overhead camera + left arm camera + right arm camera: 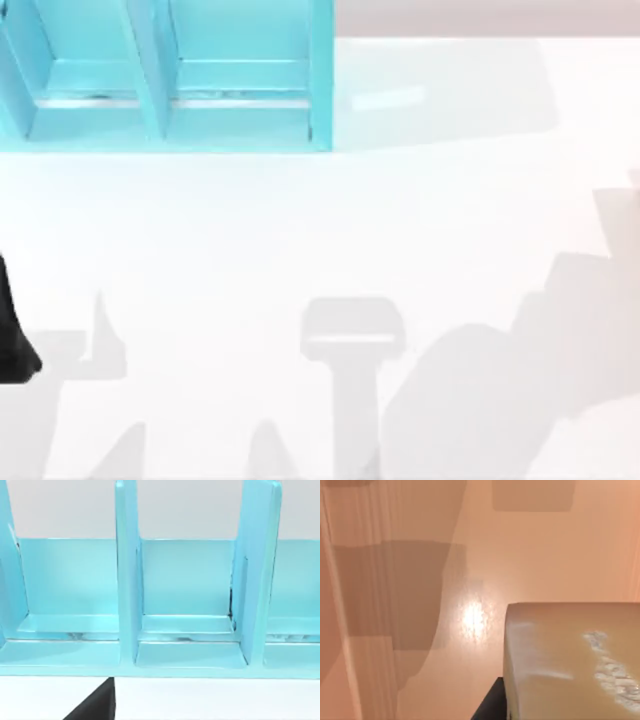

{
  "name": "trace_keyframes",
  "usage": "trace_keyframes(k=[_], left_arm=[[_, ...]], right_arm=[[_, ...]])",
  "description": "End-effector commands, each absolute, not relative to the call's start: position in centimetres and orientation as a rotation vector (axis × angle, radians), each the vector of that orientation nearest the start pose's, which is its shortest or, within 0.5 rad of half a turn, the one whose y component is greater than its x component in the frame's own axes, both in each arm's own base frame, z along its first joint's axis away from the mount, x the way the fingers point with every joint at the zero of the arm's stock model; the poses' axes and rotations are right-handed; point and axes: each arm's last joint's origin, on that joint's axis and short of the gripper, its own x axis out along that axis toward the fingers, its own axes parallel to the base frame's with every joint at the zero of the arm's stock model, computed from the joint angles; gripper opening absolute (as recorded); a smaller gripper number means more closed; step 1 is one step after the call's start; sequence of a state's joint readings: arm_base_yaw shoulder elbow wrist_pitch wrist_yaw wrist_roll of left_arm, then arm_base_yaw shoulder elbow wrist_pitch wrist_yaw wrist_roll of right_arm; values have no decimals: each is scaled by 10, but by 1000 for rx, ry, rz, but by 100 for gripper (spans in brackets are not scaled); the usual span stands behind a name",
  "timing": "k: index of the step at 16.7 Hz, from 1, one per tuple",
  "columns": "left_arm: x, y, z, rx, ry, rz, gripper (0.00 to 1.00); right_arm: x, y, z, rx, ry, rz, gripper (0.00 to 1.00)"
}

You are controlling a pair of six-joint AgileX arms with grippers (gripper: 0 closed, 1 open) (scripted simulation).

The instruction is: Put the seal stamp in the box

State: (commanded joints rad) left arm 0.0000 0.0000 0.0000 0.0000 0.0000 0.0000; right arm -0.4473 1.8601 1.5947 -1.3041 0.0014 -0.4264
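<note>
The box (165, 75) is a glossy light-blue rack with upright dividers, standing at the far left of the white tabletop (330, 230). In the left wrist view its open compartments face the camera close up. The seal stamp (570, 660), a smooth tan block with a whitish mottled patch, sits very close in the right wrist view. For either hand, I cannot tell its state.
</note>
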Motion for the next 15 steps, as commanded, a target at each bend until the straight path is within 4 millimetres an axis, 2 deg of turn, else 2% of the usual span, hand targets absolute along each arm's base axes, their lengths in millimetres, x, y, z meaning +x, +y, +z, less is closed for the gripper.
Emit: trace_keyframes(k=[4,9,15], left_arm=[[106,-1,160,0,0,0,100],[106,-1,160,0,0,0,100],[106,-1,160,0,0,0,100]], right_arm=[[319,-149,213,8,1571,-9,0],[318,-148,209,8,1571,-8,0],[318,-148,209,8,1571,-8,45]])
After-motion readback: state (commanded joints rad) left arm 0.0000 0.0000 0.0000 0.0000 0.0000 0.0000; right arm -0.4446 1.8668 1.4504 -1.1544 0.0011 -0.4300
